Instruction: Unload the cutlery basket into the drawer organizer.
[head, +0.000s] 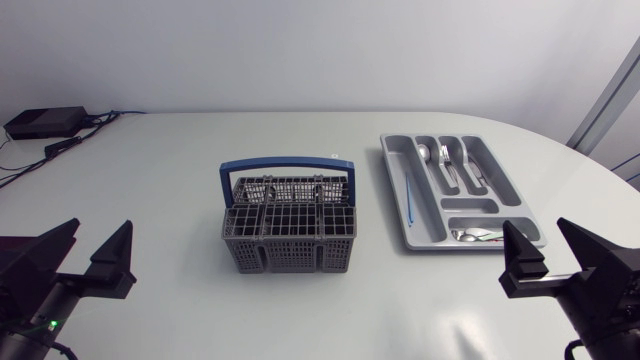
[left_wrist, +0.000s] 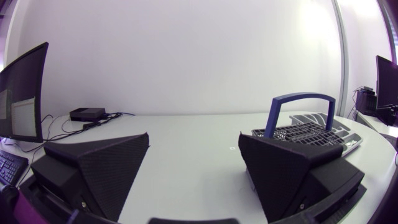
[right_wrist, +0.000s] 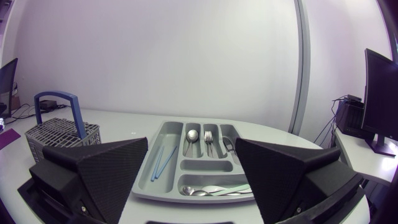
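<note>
Basket (head: 290, 255) looks emptied and organizer (head: 470, 205) holds cutlery (head: 448, 166), so left gripper (head: 100, 228) and right gripper (head: 535, 228), both spread wide holding nothing, should rest clear.

Your left matte black wedge-fingered pincer (head: 98, 235) and your right matte black wedge-fingered pincer (head: 538, 235) both sit low at the near side edges, fingers spread wide apart.

The grey lattice cutlery basket (head: 288, 235) stands upright at mid-table, its blue handle (head: 285, 163) raised. Well apart to its right lies the grey drawer organizer (head: 395, 195), flat. Its long compartments hold thin blue sticks (right_wrist: 160, 163), a spoon (right_wrist: 191, 138) and a fork (right_wrist: 208, 140); small spoons (right_wrist: 211, 188) lie in the near crosswise compartment.
</note>
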